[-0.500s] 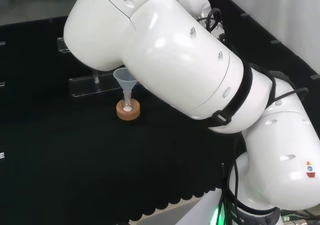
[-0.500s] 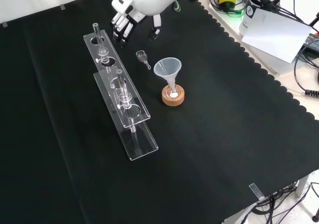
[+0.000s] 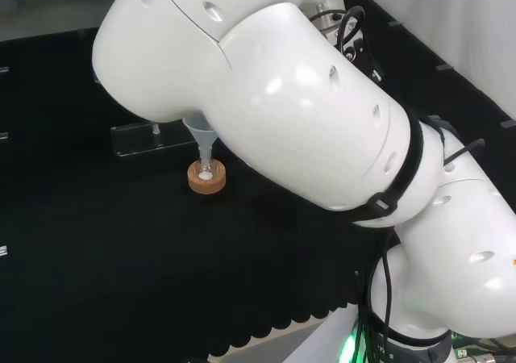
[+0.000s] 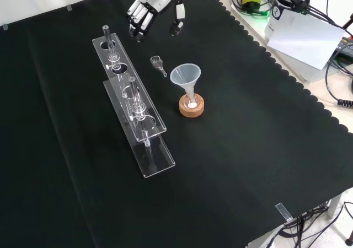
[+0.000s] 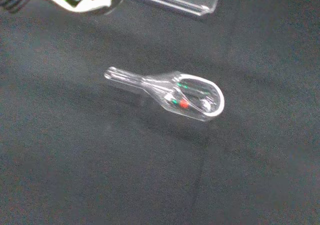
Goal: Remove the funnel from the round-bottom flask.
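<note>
A clear funnel stands with its stem in a small round-bottom flask that sits on a cork ring near the middle of the cloth in the front view. In the head view the funnel and cork ring peek out from under the arm's white link. The hand hovers at the top of the front view, well above and behind the funnel, its fingers relaxed and pointing down, holding nothing.
A small clear glass scoop lies on the cloth between the hand and the funnel, seen close in the wrist view. Clear acrylic tube racks with glass tubes stand left of the flask in the front view.
The hand has moved up and slightly right in the front view, farther from the racks. The arm's link now covers more of the funnel in the head view.
</note>
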Motion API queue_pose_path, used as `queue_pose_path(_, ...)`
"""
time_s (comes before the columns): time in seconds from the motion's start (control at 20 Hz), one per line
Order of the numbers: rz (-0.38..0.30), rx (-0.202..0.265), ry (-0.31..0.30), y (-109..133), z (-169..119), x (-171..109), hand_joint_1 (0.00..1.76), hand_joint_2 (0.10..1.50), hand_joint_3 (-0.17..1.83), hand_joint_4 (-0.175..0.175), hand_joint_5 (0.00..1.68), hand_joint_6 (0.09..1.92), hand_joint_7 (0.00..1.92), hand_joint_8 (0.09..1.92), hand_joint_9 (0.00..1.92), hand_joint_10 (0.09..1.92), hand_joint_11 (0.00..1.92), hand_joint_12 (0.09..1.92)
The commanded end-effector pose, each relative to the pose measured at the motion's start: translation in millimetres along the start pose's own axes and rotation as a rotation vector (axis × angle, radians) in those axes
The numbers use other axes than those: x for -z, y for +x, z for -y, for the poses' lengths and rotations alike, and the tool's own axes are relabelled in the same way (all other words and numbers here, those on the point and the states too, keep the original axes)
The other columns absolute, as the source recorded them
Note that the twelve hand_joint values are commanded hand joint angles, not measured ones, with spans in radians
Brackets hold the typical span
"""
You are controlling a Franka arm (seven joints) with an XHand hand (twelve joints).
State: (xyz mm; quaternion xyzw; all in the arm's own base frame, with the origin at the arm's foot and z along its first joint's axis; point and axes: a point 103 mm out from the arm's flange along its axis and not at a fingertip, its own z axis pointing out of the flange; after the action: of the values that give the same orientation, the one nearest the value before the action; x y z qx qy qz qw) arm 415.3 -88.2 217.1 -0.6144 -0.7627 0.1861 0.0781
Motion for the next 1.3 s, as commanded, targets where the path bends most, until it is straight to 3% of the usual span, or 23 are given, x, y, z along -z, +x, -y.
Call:
queue_pose_path(0.05,-0.082,0.106,-0.017,32.7,17.4,25.7,0.82,0.61,0.62,-0.007,0.32,0.09,0.13,0.59,0.28,0.71,0.18,1.41)
queue_pose_path(0.3,-0.069,0.192,-0.018,66.2,16.7,46.4,0.81,0.6,0.61,-0.033,0.22,0.09,0.16,0.61,0.34,0.7,0.28,1.4)
queue_pose_path(0.7,-0.071,0.282,-0.008,111.5,9.0,64.2,0.79,0.59,0.6,-0.041,0.16,0.09,0.15,0.63,0.37,0.7,0.36,1.39)
queue_pose_path(0.95,-0.065,0.319,0.049,132.2,1.1,62.0,0.76,0.59,0.57,-0.046,0.12,0.09,0.08,0.64,0.36,0.71,0.46,1.37)
queue_pose_path(1.3,-0.044,0.321,0.109,146.8,-8.9,50.4,0.69,0.59,0.49,-0.044,0.05,0.09,0.0,0.61,0.22,0.8,0.48,1.38)
